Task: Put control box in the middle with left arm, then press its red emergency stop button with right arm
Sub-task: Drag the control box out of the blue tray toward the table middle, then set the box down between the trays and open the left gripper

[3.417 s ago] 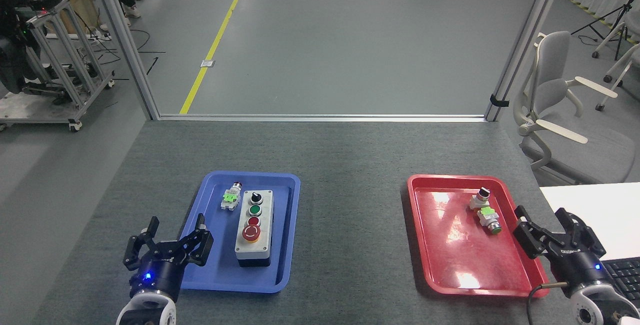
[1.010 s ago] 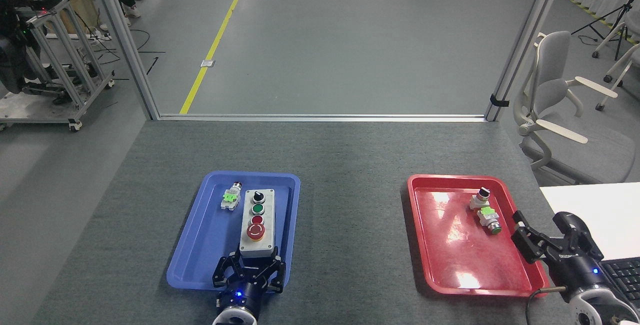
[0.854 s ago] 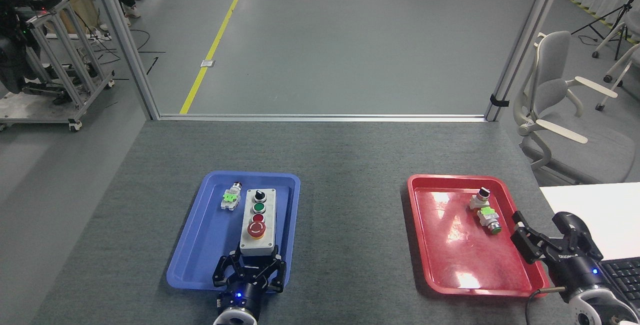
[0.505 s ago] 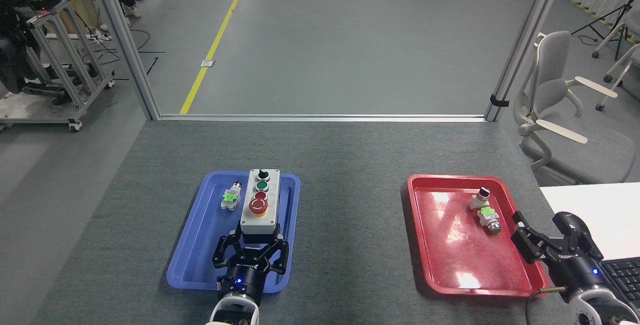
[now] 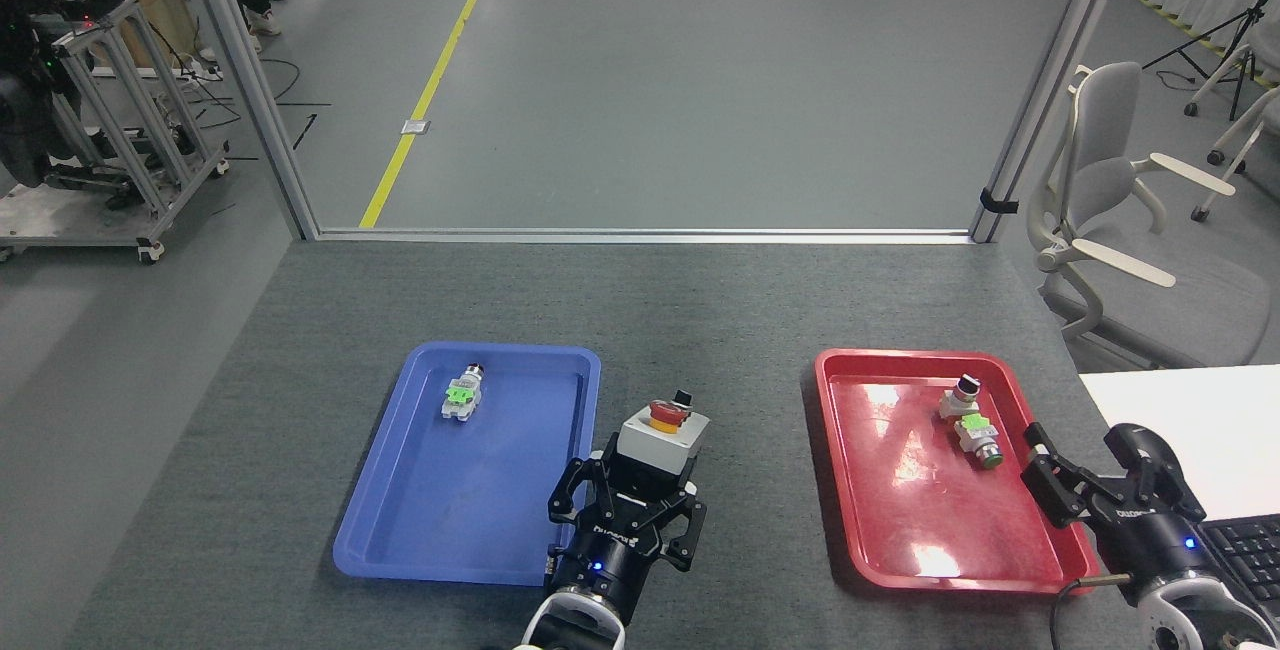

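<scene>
The left gripper (image 5: 628, 505), fingers clenched on the control box (image 5: 660, 442), had just swung it off the blue tray (image 5: 420, 520) toward mid-table, the box keeping its red emergency stop button (image 5: 666, 413), the right gripper splayed and empty.

grey felt-topped table (image 5: 680, 310) — a blue tray (image 5: 420, 490) left, a red tray (image 5: 890, 490) right, well apart.

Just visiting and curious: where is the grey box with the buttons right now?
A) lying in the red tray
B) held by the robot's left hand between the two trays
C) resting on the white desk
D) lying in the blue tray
B: the left hand grips the grey box to the right of the blue tray, left of the red tray.
</scene>
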Robot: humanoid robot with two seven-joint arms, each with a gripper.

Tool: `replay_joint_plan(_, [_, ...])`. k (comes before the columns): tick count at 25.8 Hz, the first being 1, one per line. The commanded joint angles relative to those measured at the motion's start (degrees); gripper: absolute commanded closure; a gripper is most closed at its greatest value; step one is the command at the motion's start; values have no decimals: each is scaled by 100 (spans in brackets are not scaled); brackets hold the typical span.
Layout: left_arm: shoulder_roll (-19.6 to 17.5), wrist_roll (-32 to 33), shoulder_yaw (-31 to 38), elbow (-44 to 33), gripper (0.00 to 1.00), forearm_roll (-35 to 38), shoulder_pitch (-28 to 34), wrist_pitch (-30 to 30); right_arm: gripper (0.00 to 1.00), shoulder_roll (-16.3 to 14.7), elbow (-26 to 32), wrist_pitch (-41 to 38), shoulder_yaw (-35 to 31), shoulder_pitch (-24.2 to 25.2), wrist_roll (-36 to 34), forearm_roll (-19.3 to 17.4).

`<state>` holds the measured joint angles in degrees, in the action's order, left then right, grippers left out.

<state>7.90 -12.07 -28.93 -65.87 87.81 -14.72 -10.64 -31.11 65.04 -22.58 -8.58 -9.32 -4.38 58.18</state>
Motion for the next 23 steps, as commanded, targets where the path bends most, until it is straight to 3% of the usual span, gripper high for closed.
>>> replay_joint_plan(1, [1, -41, -228, -48, 100, -71, -5, -9, 0, -18, 0, -1, -21, 0, -1, 0])
replay_joint_plan(5, [1, -129, -315, -13, 100, -229, -5, 18, 0, -45, 0, -1, -21, 0, -1, 0])
replay_joint_plan(11, [1, -551, -438, 426, 100, -1020, -5, -70, 0, -45, 0, -1, -12, 0, -1, 0])
replay_joint_plan(17, [1, -1518, -579, 857, 100, -1829, -5, -439, 0, -45, 0, -1, -4, 0, -1, 0])
replay_joint_plan(23, [10, -1588, -1282, 1182, 100, -1767, -5, -1011, 0, -45, 0, -1, -12, 0, -1, 0])
